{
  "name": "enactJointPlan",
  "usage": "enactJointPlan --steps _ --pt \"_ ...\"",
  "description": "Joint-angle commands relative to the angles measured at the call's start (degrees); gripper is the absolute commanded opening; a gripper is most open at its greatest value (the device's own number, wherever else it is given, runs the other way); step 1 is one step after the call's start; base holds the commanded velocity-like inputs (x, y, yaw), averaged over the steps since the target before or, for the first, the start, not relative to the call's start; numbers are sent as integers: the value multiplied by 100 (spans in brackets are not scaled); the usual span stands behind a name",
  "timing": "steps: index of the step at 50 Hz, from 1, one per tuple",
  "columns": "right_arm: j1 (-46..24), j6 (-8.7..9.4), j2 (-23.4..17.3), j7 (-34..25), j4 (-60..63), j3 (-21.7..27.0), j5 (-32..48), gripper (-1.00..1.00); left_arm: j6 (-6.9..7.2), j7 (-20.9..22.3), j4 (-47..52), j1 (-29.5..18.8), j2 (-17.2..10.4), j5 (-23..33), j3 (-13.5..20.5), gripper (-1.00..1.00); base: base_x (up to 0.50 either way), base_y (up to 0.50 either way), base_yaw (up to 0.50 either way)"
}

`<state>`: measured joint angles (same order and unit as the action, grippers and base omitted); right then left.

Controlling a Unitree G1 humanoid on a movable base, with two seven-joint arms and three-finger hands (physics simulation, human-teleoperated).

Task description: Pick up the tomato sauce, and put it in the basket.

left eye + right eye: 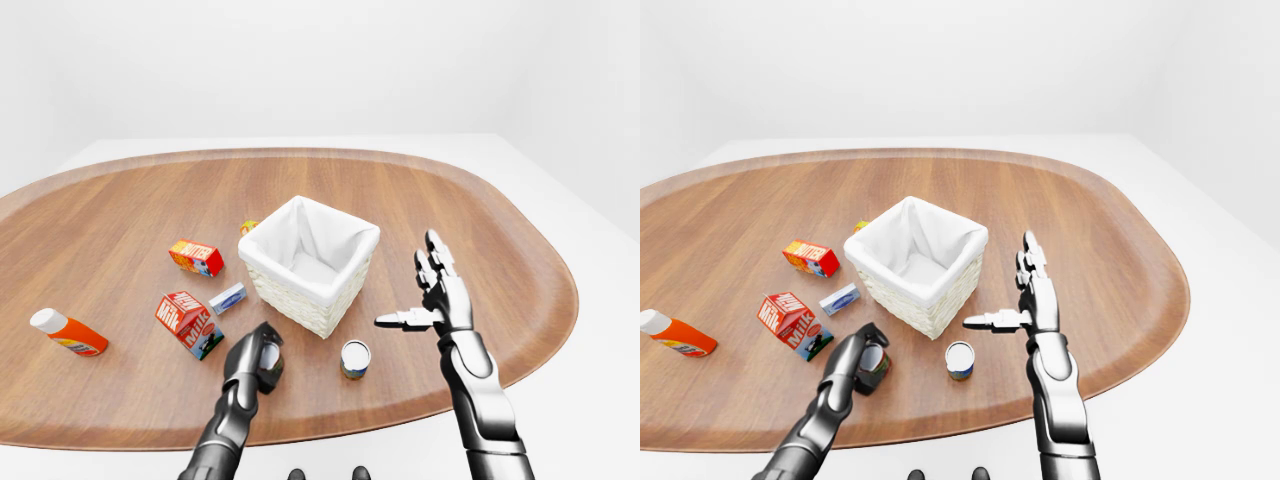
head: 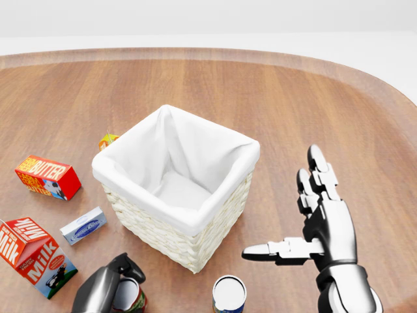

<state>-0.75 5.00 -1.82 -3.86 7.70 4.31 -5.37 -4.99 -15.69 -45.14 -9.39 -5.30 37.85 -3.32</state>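
Near the middle of the oval wooden table (image 1: pixel 480 230) stands the wicker basket (image 2: pixel 186 228), square, lined with white cloth that folds over its rim; its inside shows only the white lining, with nothing lying in it. At the bottom left of the head view, just below the basket's near corner, the left hand (image 2: pixel 107 287) has its dark fingers (image 2: pixel 130 267) curled over the top of the tomato sauce (image 2: pixel 133 301), a small can with a red label bearing some green and a pale top; the can stands upright on the table, and in the left-eye view the fingers wrap around its rim, so the hand grips it. A second can (image 2: pixel 229 295), with a white top and a blue label, stands on the table just right of the first and apart from it, below the basket. The right hand (image 2: pixel 319 225) hovers to the right of the basket, clear of it, palm turned toward the left, fingers straight up and thumb pointing left, holding nothing. Left of the basket lie a red butter box (image 2: pixel 49 177), a small blue and white box (image 2: pixel 83 225) and a red milk carton (image 2: pixel 32 256), all on the table, and an orange-and-yellow item (image 2: pixel 107 139) peeks out behind the basket's left corner. Far to the left in the left-eye view an orange bottle (image 1: pixel 68 332) with a white cap stands upright.
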Motion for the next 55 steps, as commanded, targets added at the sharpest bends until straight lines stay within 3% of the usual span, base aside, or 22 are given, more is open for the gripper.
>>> enactJointPlan --steps 1,20,31,38,55 --pt "-5 0 -2 0 6 7 -8 100 -1 -1 42 11 -5 8 24 -100 0 0 0" --pt "-5 0 -5 10 10 14 -4 100 -1 547 1186 341 -7 -261 170 -100 0 0 0" --pt "-51 0 -10 18 -77 9 8 100 -1 1260 2925 789 58 -506 298 -100 0 0 0" --pt "-28 0 -8 13 -106 2 17 100 -1 1500 3559 953 113 -543 283 -100 0 0 0" --pt "-56 0 -9 6 -222 9 26 100 -1 1835 4431 1112 135 -718 374 -100 0 0 0"
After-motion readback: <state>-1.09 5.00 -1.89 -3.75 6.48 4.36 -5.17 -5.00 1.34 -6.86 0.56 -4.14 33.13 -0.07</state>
